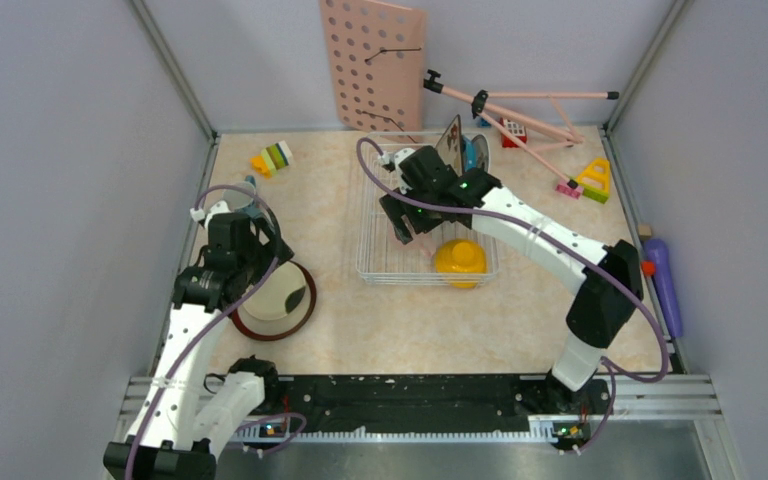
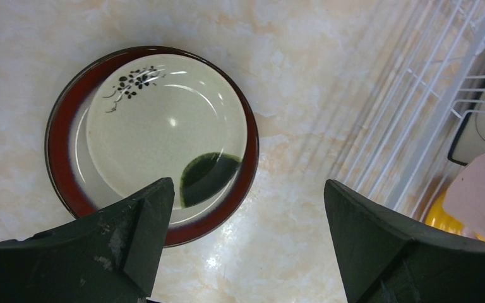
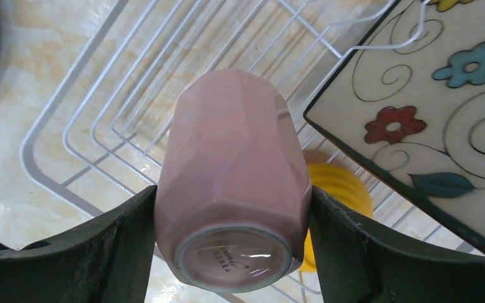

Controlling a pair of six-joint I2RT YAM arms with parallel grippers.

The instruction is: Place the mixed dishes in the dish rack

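Clamped between the fingers of the right gripper (image 3: 233,208): pink mug (image 3: 230,164), base toward the lens, mouth pointing away, jaws pressed on its faceted sides. Hangs over the dish rack (image 1: 375,268), above bare wires at about 9 o'clock of the basket in the top view; cannot tell how high. Sharing the rack: square flowered black-rimmed plate (image 3: 429,107) standing on edge at 1 o'clock, and yellow bowl (image 1: 460,258) upside down at 5 o'clock by the near rim. Out at 8 o'clock of the table, well apart from the rack, lying flat: small cream plate stacked on a larger brown-rimmed one. Poised above their far rim, left gripper (image 2: 246,189), jaws wide apart, nothing between them. Step in hand, by the look of it: setting the mug down in the rack. Next move probably calls for lowering it onto the free wires, keeping clear of the square plate's edge and the bowl, then parting the jaws. For the left side, likely a tricky rim pinch on a plate lying flat, with a tilt needed to slot it between the dividers.
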